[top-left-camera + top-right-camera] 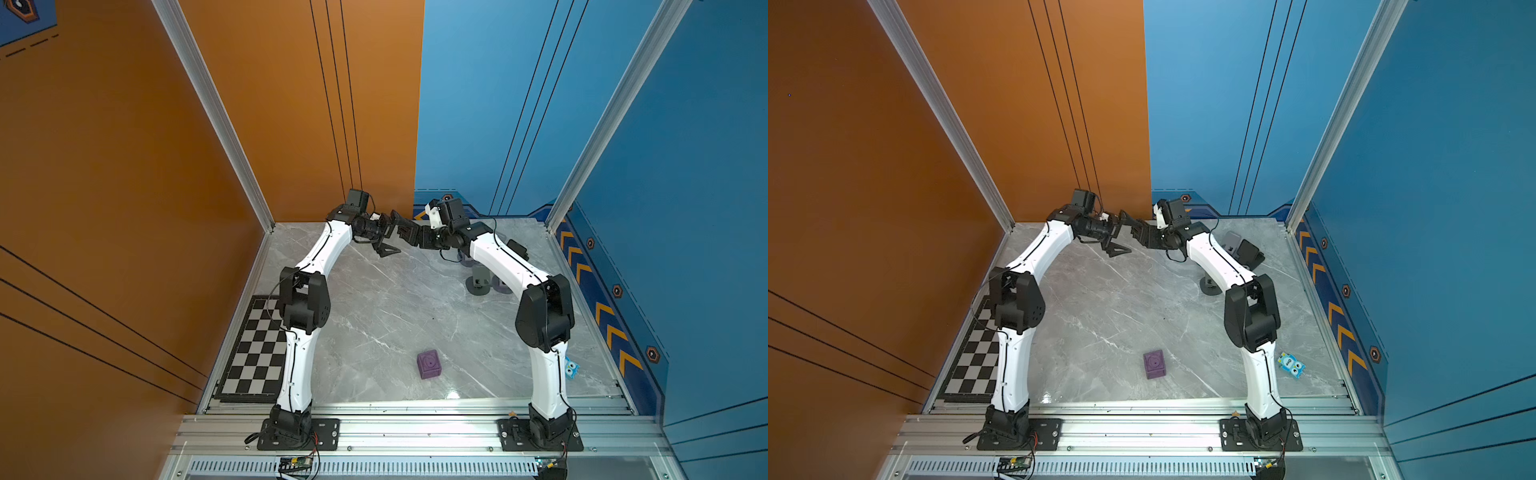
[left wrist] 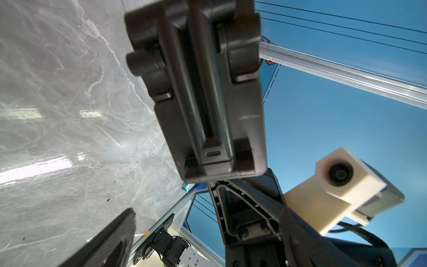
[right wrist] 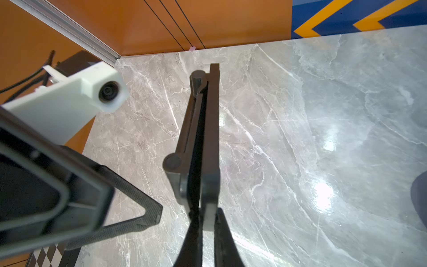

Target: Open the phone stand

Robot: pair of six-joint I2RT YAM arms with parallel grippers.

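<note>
Marble, grey and veined, is the table [image 1: 395, 324] under me in both top views, and my two arms meet above its far end. My right gripper [image 1: 424, 237] is clamped on the stand [image 1: 404, 227], which hangs clear of the table and points toward my left gripper [image 1: 390, 232]. My left jaws are spread wide, one finger above the stand's free end and one below; whether the upper one touches it I cannot tell. Nearer my bases a purple cube [image 1: 429, 364] sits alone, and a checkerboard [image 1: 253, 345] lies beside my left arm. In a top view a blue toy [image 1: 1291, 365] shows beside my right arm.

From my left wrist the stand [image 2: 208, 104] fills the middle, its broad face toward me, hinge knuckles at one end. At the other end my right gripper [image 2: 233, 191] holds it. One of my left fingers [image 2: 115, 235] shows at the edge, well apart from the stand.

From my right wrist the stand [image 3: 201, 138] is edge-on above the table, its near end nipped between my right fingers [image 3: 228, 245]. Its two leaves lie almost shut, only a thin dark gap between them. A left finger [image 3: 129, 208] stands off to one side, not touching it.
</note>
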